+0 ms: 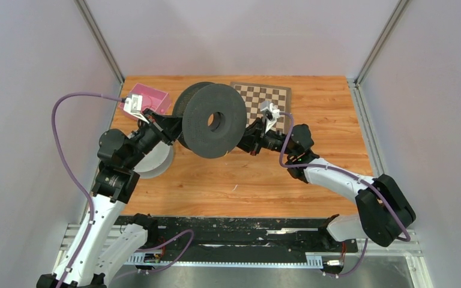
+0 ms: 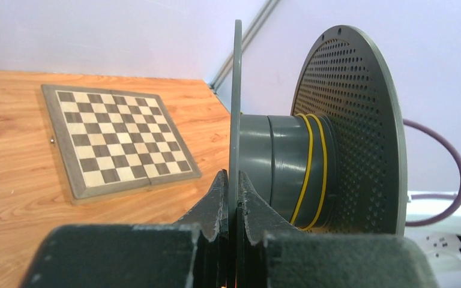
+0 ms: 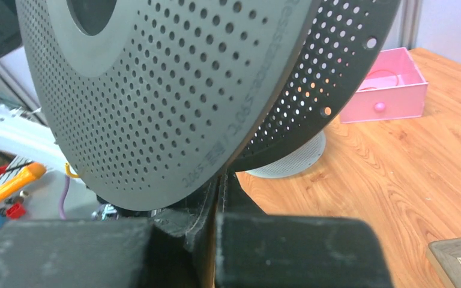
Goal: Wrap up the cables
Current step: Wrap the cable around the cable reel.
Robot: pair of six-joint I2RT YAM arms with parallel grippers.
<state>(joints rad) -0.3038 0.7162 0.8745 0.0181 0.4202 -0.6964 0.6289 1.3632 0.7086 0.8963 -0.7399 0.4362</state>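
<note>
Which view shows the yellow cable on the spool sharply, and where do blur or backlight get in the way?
Left wrist: yellow cable on the hub is sharp and well lit; only the near left gripper is dark and blurred. Right wrist: spool fills the frame, light glinting through its holes, hub hidden. Top external: even light, spool face covers the hub.

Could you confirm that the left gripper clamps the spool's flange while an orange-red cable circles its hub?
Not quite: the left wrist view shows the cable around the hub is yellow, not orange-red; the left gripper does clamp the spool's flange.
</note>
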